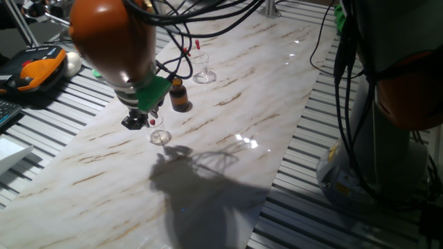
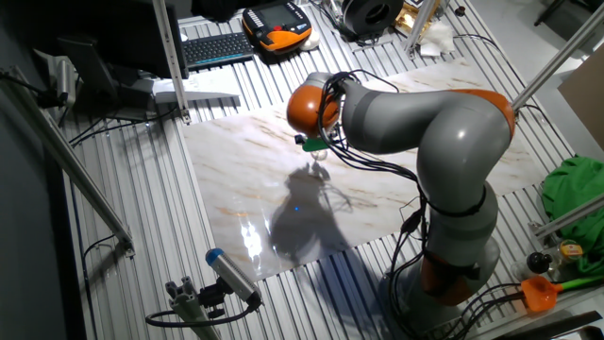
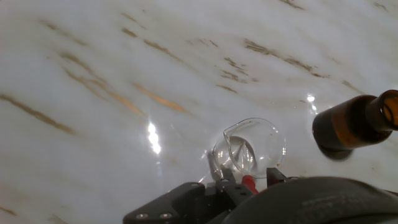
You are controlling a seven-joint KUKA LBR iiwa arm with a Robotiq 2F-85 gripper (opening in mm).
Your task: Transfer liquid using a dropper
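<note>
There, the end effector (image 3: 244, 180) had its part-open fingers around the thin red-bulbed clear dropper (image 3: 247, 182) over a small clear glass beaker (image 3: 252, 146), beside an open brown amber bottle (image 3: 354, 124).

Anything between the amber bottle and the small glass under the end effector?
No: in the hand view, only bare marble table separates the bottle and the glass.

droppers: 3 (image 1: 151, 122) (image 1: 196, 44) | glass beakers: 2 (image 1: 160, 136) (image 1: 204, 75) | amber bottle: 1 (image 1: 179, 96)
</note>
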